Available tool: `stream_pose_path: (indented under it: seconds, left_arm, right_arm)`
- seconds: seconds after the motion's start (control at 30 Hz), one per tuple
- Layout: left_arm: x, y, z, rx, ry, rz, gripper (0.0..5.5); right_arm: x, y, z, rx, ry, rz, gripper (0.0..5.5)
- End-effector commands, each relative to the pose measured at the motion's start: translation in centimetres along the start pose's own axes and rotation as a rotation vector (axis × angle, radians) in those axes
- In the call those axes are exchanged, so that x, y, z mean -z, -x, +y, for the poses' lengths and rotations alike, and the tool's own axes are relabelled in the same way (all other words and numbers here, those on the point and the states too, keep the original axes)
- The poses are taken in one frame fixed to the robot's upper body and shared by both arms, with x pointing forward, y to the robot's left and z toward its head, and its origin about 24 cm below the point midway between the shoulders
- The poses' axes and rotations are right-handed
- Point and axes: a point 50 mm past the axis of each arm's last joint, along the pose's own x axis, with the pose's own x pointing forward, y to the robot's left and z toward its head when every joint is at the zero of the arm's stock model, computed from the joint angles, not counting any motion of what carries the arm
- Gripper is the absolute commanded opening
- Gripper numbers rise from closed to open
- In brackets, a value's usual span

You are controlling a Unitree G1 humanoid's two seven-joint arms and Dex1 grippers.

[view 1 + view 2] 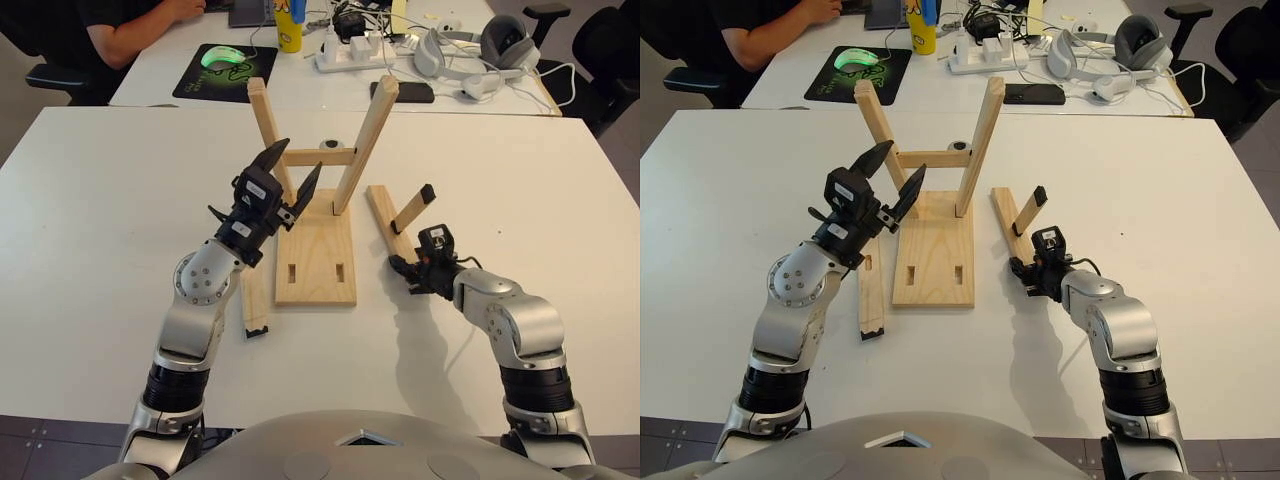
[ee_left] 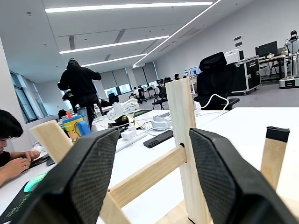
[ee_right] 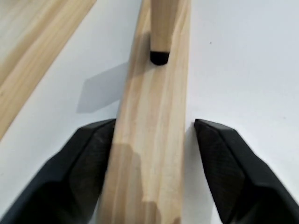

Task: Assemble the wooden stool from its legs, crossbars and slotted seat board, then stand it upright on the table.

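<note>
Grab loose leg, 3 o'clock of seat | R pincer open astride it, contact unclear | L pincer open | next: clamp R

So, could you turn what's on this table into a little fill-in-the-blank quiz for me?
1. Rising from the seat board are ___ upright legs, joined by a crossbar.
2. The left gripper is raised in front of them, with its fingers ___.
3. The right gripper straddles a leg lying flat on the robot's ___ of the seat board.
4. Another loose leg lies flat on the robot's ___ of the seat board.

Missing words: two; open; right; left.
</note>
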Motion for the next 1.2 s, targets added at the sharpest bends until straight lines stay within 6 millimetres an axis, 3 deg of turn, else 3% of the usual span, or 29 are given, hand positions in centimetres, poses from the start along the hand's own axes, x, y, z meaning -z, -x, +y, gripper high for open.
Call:
stream_pose_path:
  seconds: [0.03, 0.1, 0.53, 0.87, 1.03, 1.2]
  left_arm:
    - [0.5, 0.0, 1.1, -0.083, -0.025, 0.028, 2.79]
    - [0.6, -0.1, 1.9, -0.126, 0.008, 0.035, 2.79]
    - [1.8, -0.7, 5.7, -0.337, 0.01, 0.111, 2.79]
    - [0.6, -0.4, 7.3, -0.216, 0.25, 0.037, 2.79]
    - [-1.5, -0.4, 9.8, -0.144, 0.448, -0.066, 2.79]
    - [-3.0, -1.0, 10.3, 0.062, 0.691, -0.141, 2.79]
  right_arm:
    - [1.6, -0.8, -0.2, -0.039, -0.042, 0.094, 2.35]
    - [1.6, -1.0, -0.8, -0.023, -0.017, 0.096, 2.06]
    - [0.0, -1.0, -2.8, 0.054, -0.065, -0.037, 2.06]
    - [-6.4, 1.6, -6.4, 0.156, -0.17, -0.534, 2.06]
    - [-11.1, 4.6, -6.5, -0.012, -0.247, -0.862, 2.06]
    - [-14.6, 7.6, -4.7, -0.45, -0.388, -1.037, 2.06]
